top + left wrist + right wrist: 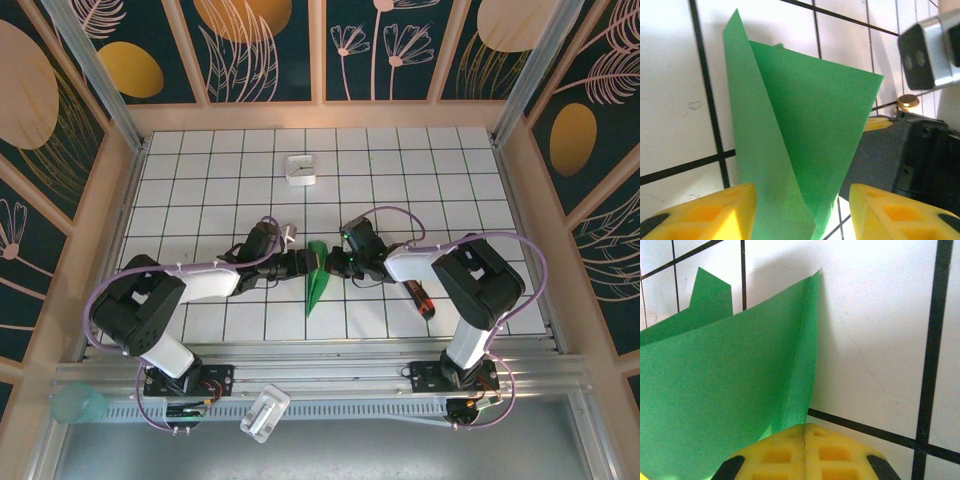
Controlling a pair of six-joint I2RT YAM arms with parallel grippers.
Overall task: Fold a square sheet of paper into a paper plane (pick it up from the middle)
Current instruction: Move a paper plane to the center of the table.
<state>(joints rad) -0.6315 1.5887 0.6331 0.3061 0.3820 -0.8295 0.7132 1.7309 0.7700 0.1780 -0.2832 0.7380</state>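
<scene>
The square sheet of paper (316, 276) is folded into a narrow bright green pointed shape, its tip toward the near edge, lying between the two grippers at the table's middle. In the left wrist view the green paper (805, 125) rises in two creased flaps between the yellow fingers (705, 212), which stand apart; the left gripper (802, 210) is open around it. My left gripper (302, 264) sits just left of the paper. The right gripper (337, 266) is at its right side. Its pads (785, 455) are pressed together, and the right gripper (805, 430) is shut on the paper's creased edge (797, 390).
A small white box (301, 169) stands at the back middle. A red-and-black screwdriver (420, 298) lies beside the right arm. A teal cup (78, 404) and a white block (264, 412) sit below the table's front rail. Wooden walls ring the tiled table (200, 170).
</scene>
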